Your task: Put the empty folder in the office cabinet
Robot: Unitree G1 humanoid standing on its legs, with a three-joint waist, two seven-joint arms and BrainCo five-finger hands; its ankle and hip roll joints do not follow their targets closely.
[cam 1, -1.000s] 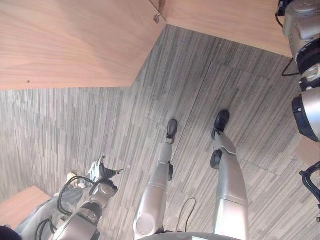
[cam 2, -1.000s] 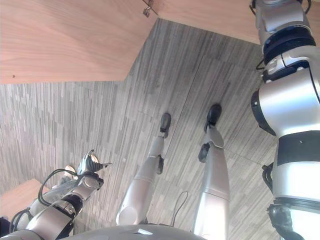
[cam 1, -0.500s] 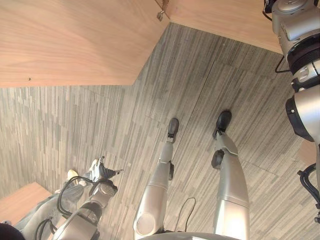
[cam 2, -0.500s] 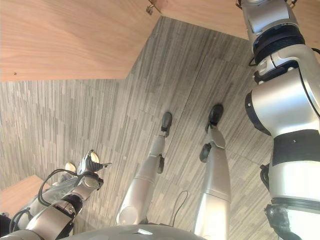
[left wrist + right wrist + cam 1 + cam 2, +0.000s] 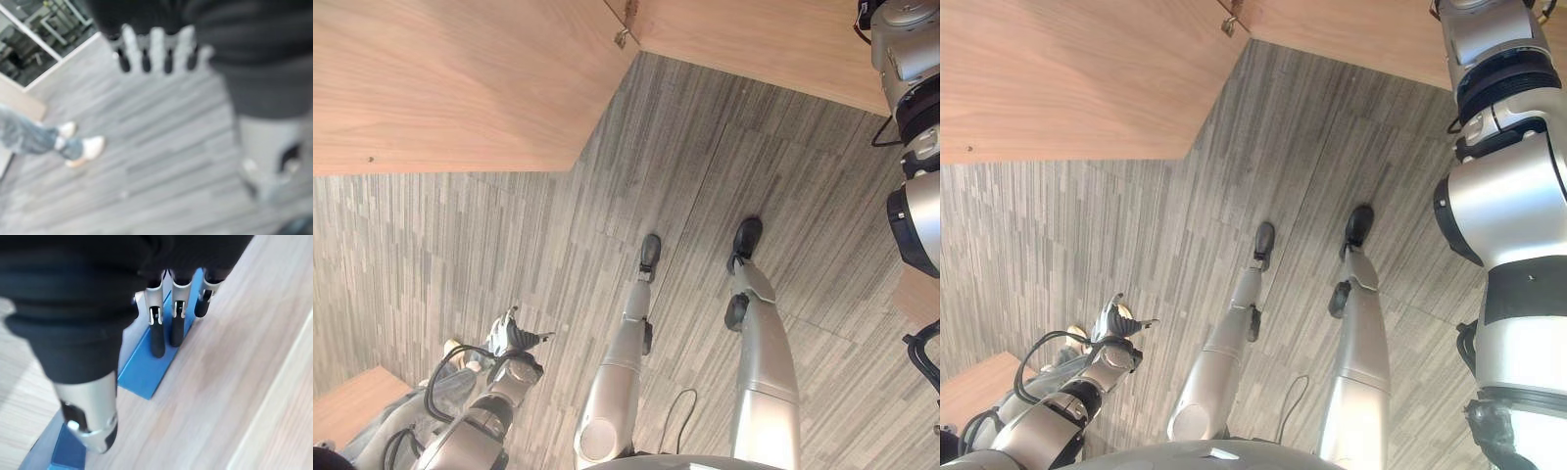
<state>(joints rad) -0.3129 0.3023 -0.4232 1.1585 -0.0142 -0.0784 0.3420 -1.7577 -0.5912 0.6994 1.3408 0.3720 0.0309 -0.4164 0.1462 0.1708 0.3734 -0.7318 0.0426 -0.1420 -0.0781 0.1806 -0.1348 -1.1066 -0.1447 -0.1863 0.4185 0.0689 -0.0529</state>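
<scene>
- How is the right hand (image 5: pixel 157 333) held?
- Its fingers (image 5: pixel 178 328) are stretched out straight, side by side. They are laid on the blue folder (image 5: pixel 146 369). The thumb (image 5: pixel 90 416) is kept apart, lower down, next to the folder's pale side. Nothing is squeezed by curled fingers. Whether the thumb is pressed on the folder cannot be told.

- Where is the folder seen from the hand?
- It is right under the fingertips and touching them. It is standing on its thin edge on the light wood of the cabinet (image 5: pixel 234 357).

- Which way is its long side pointed?
- Across the fingers. It is stretched from beside the thumb to just past the fingertips. So a push across the fingers would most likely be needed to slide it further in.

- And the left hand (image 5: pixel 514 338)?
- It is hung low by the grey floor (image 5: pixel 705 176), well away from the cabinet. Its fingers (image 5: pixel 156 49) are loose and straight, and nothing is held. A person's shoes (image 5: pixel 80 147) are seen past them.

- Which hand is nearer?
- The right one, by far. The job looks nearly done, and the rest is best left to that hand.
</scene>
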